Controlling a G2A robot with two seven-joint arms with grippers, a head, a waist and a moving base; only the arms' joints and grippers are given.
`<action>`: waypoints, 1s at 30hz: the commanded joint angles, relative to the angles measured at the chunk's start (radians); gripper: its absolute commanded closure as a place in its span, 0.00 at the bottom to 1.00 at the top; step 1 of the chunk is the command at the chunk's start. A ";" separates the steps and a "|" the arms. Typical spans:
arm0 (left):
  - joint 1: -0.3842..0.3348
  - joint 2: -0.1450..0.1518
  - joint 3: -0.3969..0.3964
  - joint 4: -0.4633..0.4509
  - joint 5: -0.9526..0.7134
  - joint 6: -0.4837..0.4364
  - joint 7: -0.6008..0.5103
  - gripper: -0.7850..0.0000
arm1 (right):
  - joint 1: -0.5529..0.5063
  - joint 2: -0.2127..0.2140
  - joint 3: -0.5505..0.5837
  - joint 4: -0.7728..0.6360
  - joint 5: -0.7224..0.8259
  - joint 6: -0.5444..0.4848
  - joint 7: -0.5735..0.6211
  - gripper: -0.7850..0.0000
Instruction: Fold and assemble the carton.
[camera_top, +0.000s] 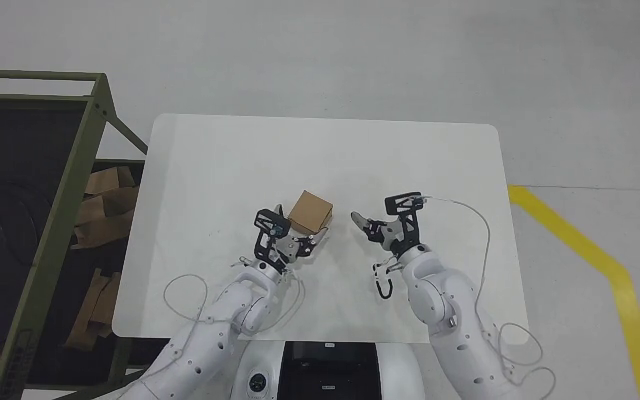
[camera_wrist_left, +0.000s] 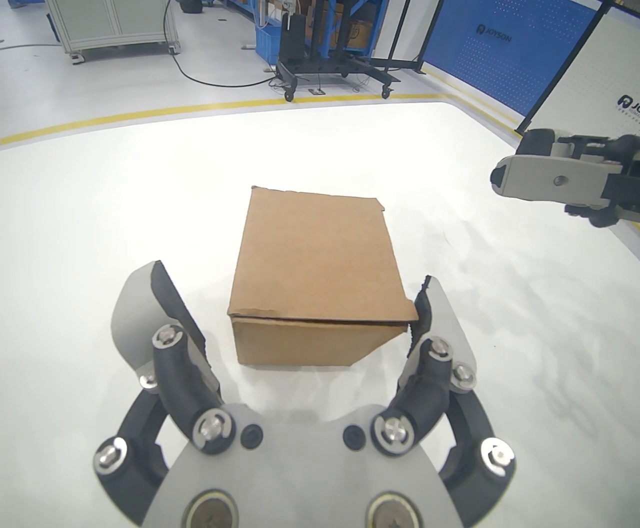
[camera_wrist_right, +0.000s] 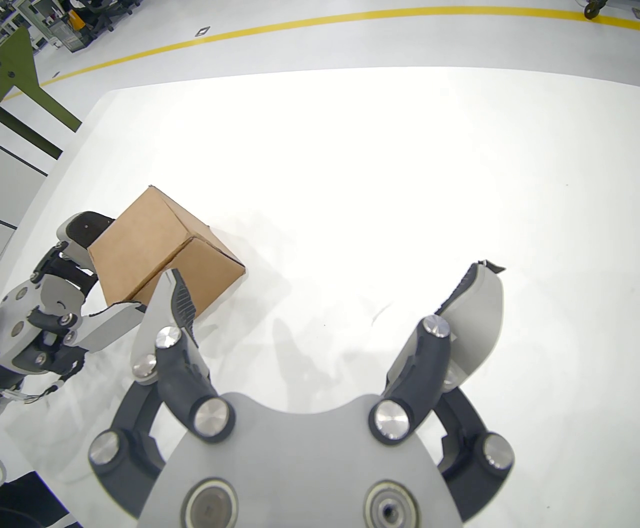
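A small brown carton (camera_top: 310, 211) stands closed on the white table (camera_top: 420, 160), its top flap folded down over the front (camera_wrist_left: 317, 260). My left gripper (camera_wrist_left: 292, 305) is open right behind the carton's near end, one finger on each side; one pad looks to touch a corner. The right gripper (camera_wrist_right: 330, 295) hangs open over bare table to the right of the carton (camera_wrist_right: 160, 250), holding nothing. In the top view the left gripper (camera_top: 297, 243) is at the carton's near side and the right gripper (camera_top: 385, 228) is a short way off.
A green metal frame (camera_top: 60, 200) with a dark bin holding flat cardboard pieces (camera_top: 105, 215) stands off the table's left edge. A thin cable (camera_top: 470, 215) runs along the right arm. Yellow floor tape (camera_top: 575, 240) lies to the right.
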 joint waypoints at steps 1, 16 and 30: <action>-0.007 -0.005 0.006 0.006 0.010 0.008 -0.003 0.00 | 0.001 0.000 0.000 0.001 0.001 0.000 0.000 0.00; -0.041 -0.031 0.015 0.059 0.024 -0.007 -0.021 0.00 | 0.021 0.003 -0.006 0.014 0.009 0.002 0.011 0.00; -0.046 -0.048 0.009 0.074 0.046 -0.014 -0.021 0.26 | 0.028 0.007 -0.011 0.016 0.010 0.005 0.016 0.00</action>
